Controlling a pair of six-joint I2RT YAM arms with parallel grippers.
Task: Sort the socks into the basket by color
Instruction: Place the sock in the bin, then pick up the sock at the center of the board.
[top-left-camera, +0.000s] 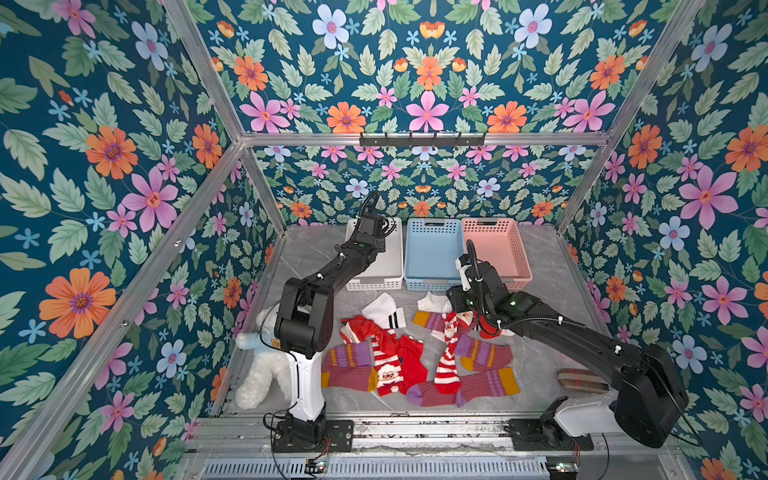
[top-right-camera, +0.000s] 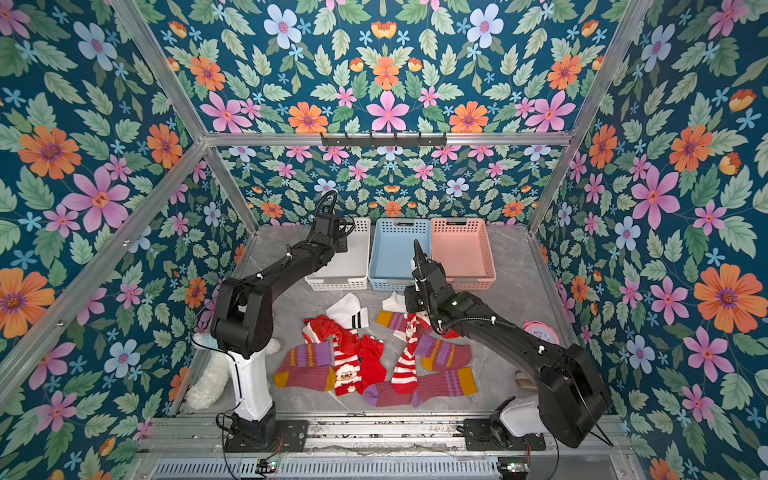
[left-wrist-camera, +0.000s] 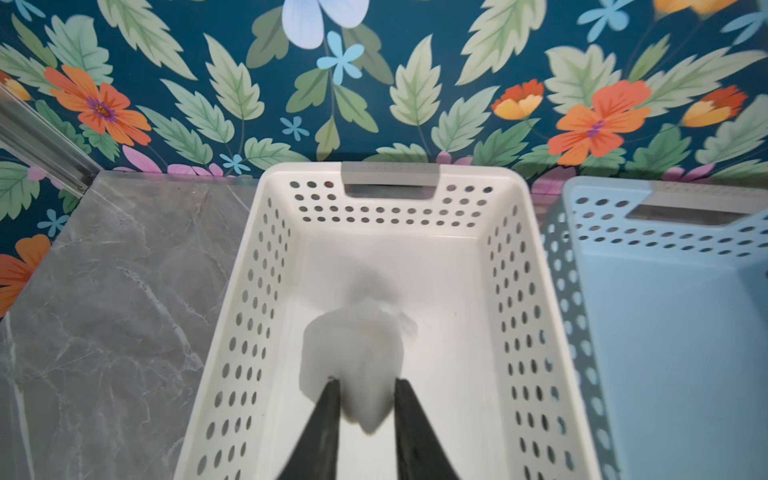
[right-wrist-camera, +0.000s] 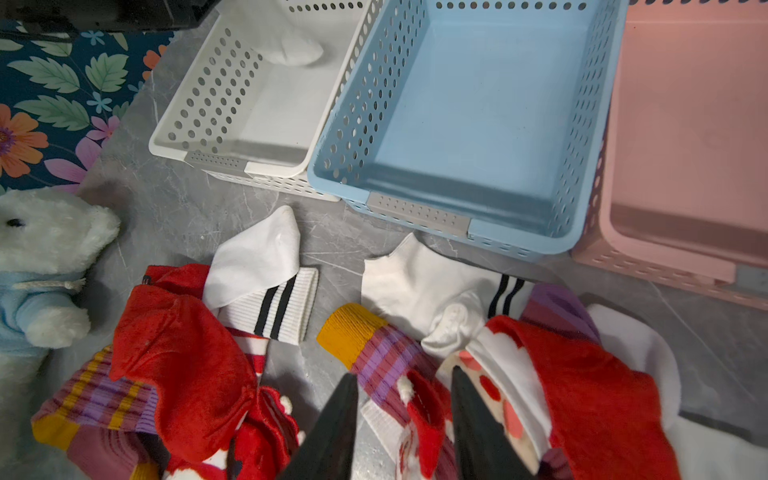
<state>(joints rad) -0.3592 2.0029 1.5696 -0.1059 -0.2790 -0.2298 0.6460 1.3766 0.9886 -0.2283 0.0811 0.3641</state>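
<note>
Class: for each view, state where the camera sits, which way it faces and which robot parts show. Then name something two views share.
Top views: high above the arm bases, looking down toward the back wall; both top views show left arm, right arm, socks, baskets.
Left wrist: on the left arm, looking down into the white basket; the left pincer, fingers parted, blurred white sock between.
Right wrist: on the right arm, low over the socks, facing the baskets; the right pincer shows.
Shared: both wrist views show the white basket.

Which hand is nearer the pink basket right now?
Right. The right hand hangs over the socks just in front of the pink basket; the left hand is over the white basket at the row's other end.
</note>
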